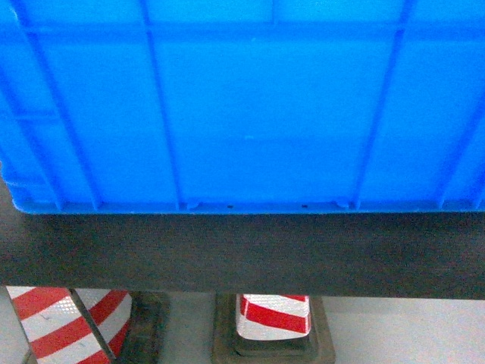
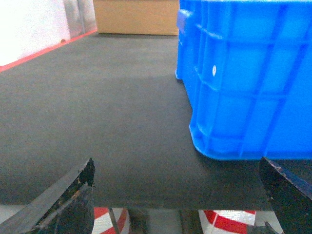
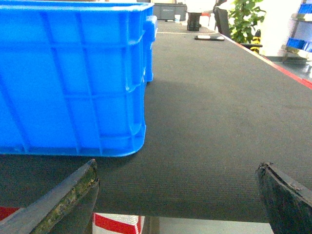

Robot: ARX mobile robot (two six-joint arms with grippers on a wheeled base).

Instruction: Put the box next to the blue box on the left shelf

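While the box (image 1: 242, 106) rests on the dark table (image 1: 242, 250), both hands (image 2: 178, 195) (image 3: 178, 195) hover spread at its edge.

Lighting is bright and even. The box (image 1: 242, 106) fills the head view, saturated and slightly soft. In the left wrist view the white wall (image 2: 29, 29) is blown out. The box casts a soft shadow on the dark desk (image 3: 219, 122).

The box (image 1: 242, 106) overfills the head view — its rim and both ends are cut off by the frame. Striped cones (image 1: 274, 315) below the dark table (image 1: 242, 250) show only in part. Both grippers — left (image 2: 178, 195), right (image 3: 178, 195) — are cropped to fingertips.
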